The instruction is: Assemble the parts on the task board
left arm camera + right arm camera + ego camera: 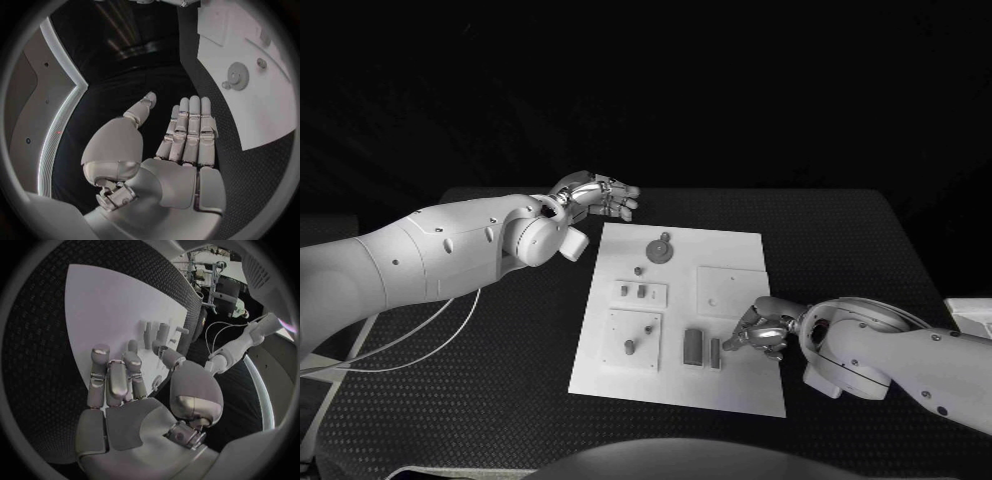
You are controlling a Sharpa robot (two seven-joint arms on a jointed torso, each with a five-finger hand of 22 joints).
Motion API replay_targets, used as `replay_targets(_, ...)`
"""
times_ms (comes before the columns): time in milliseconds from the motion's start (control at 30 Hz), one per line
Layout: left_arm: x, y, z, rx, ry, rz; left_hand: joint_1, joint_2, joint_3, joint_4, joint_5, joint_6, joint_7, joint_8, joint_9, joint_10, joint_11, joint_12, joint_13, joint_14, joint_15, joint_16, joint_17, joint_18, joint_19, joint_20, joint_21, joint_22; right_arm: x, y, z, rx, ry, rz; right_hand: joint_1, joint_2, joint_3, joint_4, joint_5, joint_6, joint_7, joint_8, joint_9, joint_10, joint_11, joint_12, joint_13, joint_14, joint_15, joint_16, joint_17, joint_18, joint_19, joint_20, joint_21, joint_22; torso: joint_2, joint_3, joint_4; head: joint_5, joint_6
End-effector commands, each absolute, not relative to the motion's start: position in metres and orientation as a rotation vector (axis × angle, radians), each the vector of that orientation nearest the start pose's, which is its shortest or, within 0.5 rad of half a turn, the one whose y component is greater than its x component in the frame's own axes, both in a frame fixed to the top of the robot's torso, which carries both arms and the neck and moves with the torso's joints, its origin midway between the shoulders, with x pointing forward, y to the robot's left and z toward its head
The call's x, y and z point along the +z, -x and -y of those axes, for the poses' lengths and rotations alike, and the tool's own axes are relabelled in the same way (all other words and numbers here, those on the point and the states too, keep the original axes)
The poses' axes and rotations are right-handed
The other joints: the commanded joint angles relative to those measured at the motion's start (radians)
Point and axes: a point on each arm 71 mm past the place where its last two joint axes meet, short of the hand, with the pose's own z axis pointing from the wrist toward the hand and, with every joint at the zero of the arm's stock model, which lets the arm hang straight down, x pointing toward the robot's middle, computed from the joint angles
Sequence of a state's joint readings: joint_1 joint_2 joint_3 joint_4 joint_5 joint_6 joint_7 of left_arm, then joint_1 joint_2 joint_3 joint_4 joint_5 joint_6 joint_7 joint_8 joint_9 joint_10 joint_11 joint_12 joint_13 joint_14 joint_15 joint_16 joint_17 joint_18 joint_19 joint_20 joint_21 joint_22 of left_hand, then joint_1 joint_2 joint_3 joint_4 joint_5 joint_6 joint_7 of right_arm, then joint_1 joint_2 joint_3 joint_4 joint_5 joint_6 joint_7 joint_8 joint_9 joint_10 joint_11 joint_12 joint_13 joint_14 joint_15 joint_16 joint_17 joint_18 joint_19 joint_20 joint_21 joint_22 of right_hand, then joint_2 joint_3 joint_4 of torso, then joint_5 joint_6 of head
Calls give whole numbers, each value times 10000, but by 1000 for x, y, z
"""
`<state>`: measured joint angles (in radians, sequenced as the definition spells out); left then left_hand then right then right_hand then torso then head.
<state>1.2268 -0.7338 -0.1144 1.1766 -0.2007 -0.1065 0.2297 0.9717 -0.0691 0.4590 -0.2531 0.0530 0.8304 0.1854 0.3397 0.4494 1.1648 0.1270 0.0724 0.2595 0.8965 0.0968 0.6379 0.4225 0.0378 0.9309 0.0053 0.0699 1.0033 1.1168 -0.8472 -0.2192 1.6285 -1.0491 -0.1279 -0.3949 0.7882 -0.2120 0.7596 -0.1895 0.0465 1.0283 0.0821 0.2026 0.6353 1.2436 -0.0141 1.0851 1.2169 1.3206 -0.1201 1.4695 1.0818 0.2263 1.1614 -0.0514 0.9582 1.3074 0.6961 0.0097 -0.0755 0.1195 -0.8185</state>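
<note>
The white task board (733,255) lies in the middle of the black table. On it are a grey gear (661,247), a small peg (640,270), a small plate with two pegs (642,292), a larger plate with two pegs (635,338), a square plate (730,288) and two dark blocks (692,347). My right hand (762,328) hovers low at the board's right side, just right of the blocks, fingers partly curled over the board (112,305) and holding nothing. My left hand (596,195) hangs off the board's far left corner, fingers straight and apart (187,130), nothing in it. The gear (236,76) lies ahead of it.
Thin cables (416,335) trail over the table at the left under my left arm. A pale object (971,315) sits at the table's right edge. Bare black table lies left of the board and beyond it.
</note>
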Motion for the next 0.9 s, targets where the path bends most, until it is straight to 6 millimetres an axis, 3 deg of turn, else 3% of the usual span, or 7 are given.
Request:
replay_targets(33,-217,-538,-249,-13218,9731,-16870,-82,10,-1,67,-16,-49,-6,66,-10,-27,-25,-8,-13,-5,71,-51,13,-13,-85,-10,6,-10,-290,-408,187,6858,-871,-21758,322,-25,60,-72,36,-379,277,-53,-6,65,120,142,96,18,123,-16,-26,355,30,-51,-58,137,2,7,-8,15,15)
replay_targets(100,-217,-538,-249,-13219,9729,-16868,-81,12,0,67,-15,-49,-6,67,-10,-27,-25,-8,-13,-5,71,-51,14,-12,-85,-10,7,-10,-287,-409,187,7034,-525,-21219,722,54,123,-253,34,-449,308,-69,-1,95,145,238,163,5,153,-20,-45,355,24,-59,-54,146,2,11,-15,16,25)
replay_targets(300,-217,-538,-247,-13254,9712,-16880,-78,16,3,68,-15,-48,-7,68,-11,-27,-25,-7,-13,-5,71,-54,19,-12,-85,-10,7,-10,-279,-410,178,7960,696,-20065,2009,603,80,-974,33,-667,393,-131,-25,35,232,296,183,-88,236,-57,-163,355,-51,-18,-47,174,6,14,-15,5,35)
replay_targets(567,-217,-538,-247,-13270,9702,-16881,-75,19,5,68,-16,-49,-7,70,-13,-26,-26,-7,-13,-4,71,-57,24,-11,-85,-10,8,-10,-282,-412,172,7891,1687,-19796,2589,1018,-90,-986,33,-729,419,-171,-153,-1,264,293,143,-182,284,-83,-237,355,-181,87,-54,189,5,6,-2,-22,42)
replay_targets(900,-217,-538,-247,-13261,9707,-16883,-75,21,6,70,-16,-51,-6,71,-15,-27,-25,-7,-14,-4,72,-62,31,-11,-86,-9,9,-11,-288,-409,168,7776,2127,-20178,2491,1517,-297,-902,32,-312,351,35,-215,-1,204,318,120,-208,238,-67,-216,355,-256,183,-34,188,2,-2,-2,-24,18)
